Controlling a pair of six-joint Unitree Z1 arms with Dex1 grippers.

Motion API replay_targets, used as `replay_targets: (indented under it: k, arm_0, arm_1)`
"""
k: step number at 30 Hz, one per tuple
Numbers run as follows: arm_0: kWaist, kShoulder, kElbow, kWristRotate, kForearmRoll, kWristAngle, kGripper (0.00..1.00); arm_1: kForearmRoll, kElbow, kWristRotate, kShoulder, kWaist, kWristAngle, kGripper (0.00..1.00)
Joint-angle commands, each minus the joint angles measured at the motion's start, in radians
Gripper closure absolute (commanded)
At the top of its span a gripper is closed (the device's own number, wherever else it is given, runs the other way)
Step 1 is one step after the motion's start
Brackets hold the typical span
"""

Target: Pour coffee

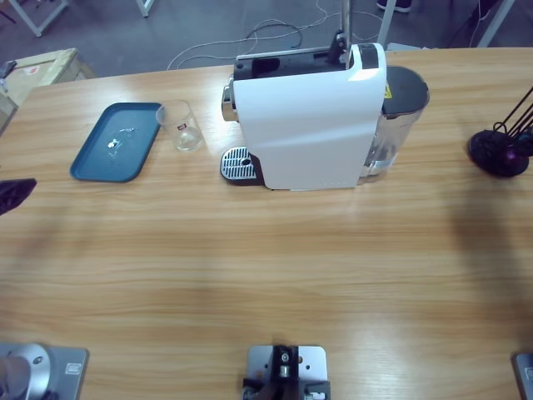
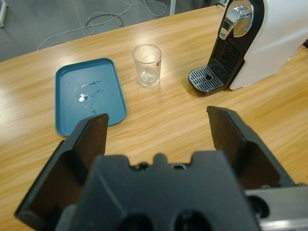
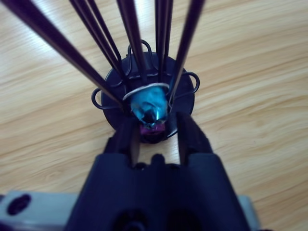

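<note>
A glossy white coffee machine (image 1: 310, 125) with a chrome spout and a perforated metal drip grate (image 1: 236, 163) stands at the middle of the pale, straight-grained wooden table (image 1: 266, 275). A clear, empty glass (image 1: 182, 126) sits between the grate and a dark teal rounded-corner tray (image 1: 117, 141), close to the tray's corner but apart from the machine.

The left wrist view looks over the left gripper (image 2: 156, 125), its matte black jaws spread wide with nothing between them, toward the tray, whose smooth surface carries a few shiny smears.

Only the right wrist view shows the right gripper (image 3: 154, 137): its jaws are drawn close around a shiny blue capsule (image 3: 149, 108) at the foot of a black wire capsule stand (image 1: 500, 150) (a round base with thin rods rising from it), which stands at the table's far right edge in the high view.
</note>
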Motion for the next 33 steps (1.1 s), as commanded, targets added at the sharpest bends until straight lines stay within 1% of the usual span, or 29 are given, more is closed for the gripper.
replay_targets:
  k: [1,6,8,14,19,25,28,29,30,31,33]
  arm_0:
    - [-0.010,0.013,0.030,-0.011,0.002,-0.007,0.142]
    - [-0.010,0.014,0.030,-0.011,0.002,-0.007,0.142]
    - [-0.010,0.016,0.030,-0.011,0.002,-0.007,0.142]
    - [-0.010,0.016,0.030,-0.011,0.002,-0.007,0.142]
    - [-0.010,0.016,0.030,-0.011,0.002,-0.007,0.142]
    - [-0.010,0.016,0.030,-0.011,0.002,-0.007,0.142]
    - [-0.010,0.012,0.030,-0.011,0.002,-0.007,0.142]
    - [-0.010,0.009,0.032,-0.012,0.002,-0.007,0.142]
    - [-0.010,0.006,0.032,-0.012,0.002,-0.007,0.142]
    - [-0.010,0.005,0.032,-0.012,0.002,-0.007,0.142]
    - [-0.010,0.006,0.032,-0.011,0.002,-0.007,0.142]
  arm_1:
    - [-0.030,0.043,-0.006,0.020,-0.010,-0.018,0.961]
    - [-0.032,0.044,-0.018,0.018,-0.010,-0.020,0.967]
    - [-0.034,0.042,-0.030,0.012,-0.010,-0.020,1.000]
    - [-0.020,0.035,-0.060,-0.063,-0.010,-0.016,1.000]
    - [0.128,-0.024,-0.066,-0.176,-0.003,-0.014,1.000]
    - [0.404,-0.254,-0.073,-0.293,0.020,-0.017,1.000]
    - [0.482,-0.333,-0.087,-0.296,0.020,-0.009,1.000]
    - [0.491,-0.333,-0.087,-0.293,0.020,0.003,0.968]
    - [0.494,-0.333,-0.085,-0.289,0.020,0.009,0.723]
    - [0.486,-0.320,-0.078,-0.287,0.020,0.015,0.504]
    - [0.427,-0.227,-0.057,-0.290,0.022,0.025,0.402]
